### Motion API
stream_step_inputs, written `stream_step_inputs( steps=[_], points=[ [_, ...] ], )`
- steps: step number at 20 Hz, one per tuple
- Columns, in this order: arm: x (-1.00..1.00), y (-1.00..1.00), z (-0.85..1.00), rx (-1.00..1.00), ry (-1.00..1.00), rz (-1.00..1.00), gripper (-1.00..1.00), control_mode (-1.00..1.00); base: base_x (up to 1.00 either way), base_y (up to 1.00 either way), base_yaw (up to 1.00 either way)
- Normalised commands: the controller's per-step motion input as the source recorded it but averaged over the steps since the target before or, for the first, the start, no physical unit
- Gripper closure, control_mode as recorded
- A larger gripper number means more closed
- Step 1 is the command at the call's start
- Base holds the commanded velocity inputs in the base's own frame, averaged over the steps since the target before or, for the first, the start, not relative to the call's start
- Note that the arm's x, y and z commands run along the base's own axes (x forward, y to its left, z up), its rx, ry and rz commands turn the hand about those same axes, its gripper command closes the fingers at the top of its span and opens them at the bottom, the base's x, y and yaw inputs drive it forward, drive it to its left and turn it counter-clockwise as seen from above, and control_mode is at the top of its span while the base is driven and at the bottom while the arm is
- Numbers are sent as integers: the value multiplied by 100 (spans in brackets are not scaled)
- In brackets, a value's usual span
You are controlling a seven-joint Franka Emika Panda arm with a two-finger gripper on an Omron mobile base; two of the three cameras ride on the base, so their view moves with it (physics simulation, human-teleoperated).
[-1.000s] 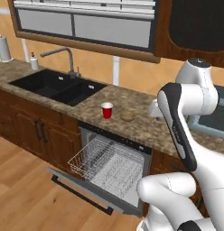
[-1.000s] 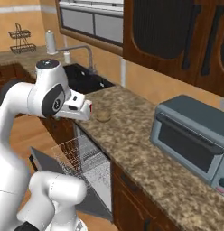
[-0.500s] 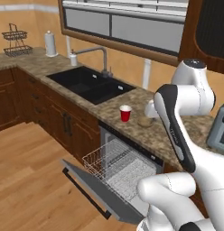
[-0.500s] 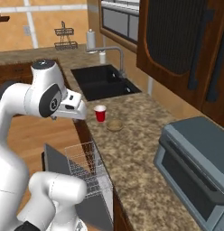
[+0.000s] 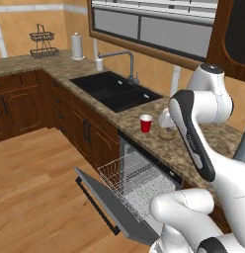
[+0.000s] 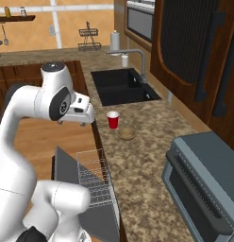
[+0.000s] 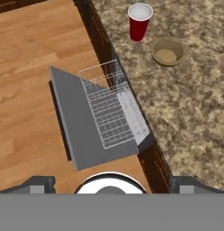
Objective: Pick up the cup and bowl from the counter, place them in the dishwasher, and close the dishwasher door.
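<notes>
tool point(image 7: 112, 182) hung open at bottom of frame; cup point(image 7: 140, 21) and bowl point(image 7: 167, 51) sat upper right on the surface point(image 7: 186, 103), dishwasher door point(image 7: 82, 131) down.

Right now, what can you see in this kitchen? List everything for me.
cup: one, red, on the counter near the sink.
bowl: one, tan, on the counter beside the cup.
dishwasher door: one, grey, dropped open.
wire rack: one, white, pulled out over the door.
sink: one, black, with grey tap.
toaster oven: one, grey, on the counter.
paper towel roll: one, white, in the corner.
end effector: one, white, open, above the counter edge.
</notes>
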Motion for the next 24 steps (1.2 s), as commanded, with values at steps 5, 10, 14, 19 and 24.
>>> stream_step_inputs(
  steps=[5, 10, 14, 19, 24],
  points=[
    [95, 9, -38, 0, 0, 1, -100, -100, 0, 0, 0],
    [93, 2, -35, 0, -1, 1, -100, -100, 0, 0, 0],
    [71, 0, -11, 0, -1, 6, -100, -100, 0, 0, 0],
    [70, 4, -26, -2, 0, 6, -100, -100, 0, 0, 0],
    [49, 6, -29, -8, -1, 4, -100, -100, 0, 0, 0]
  ],
)
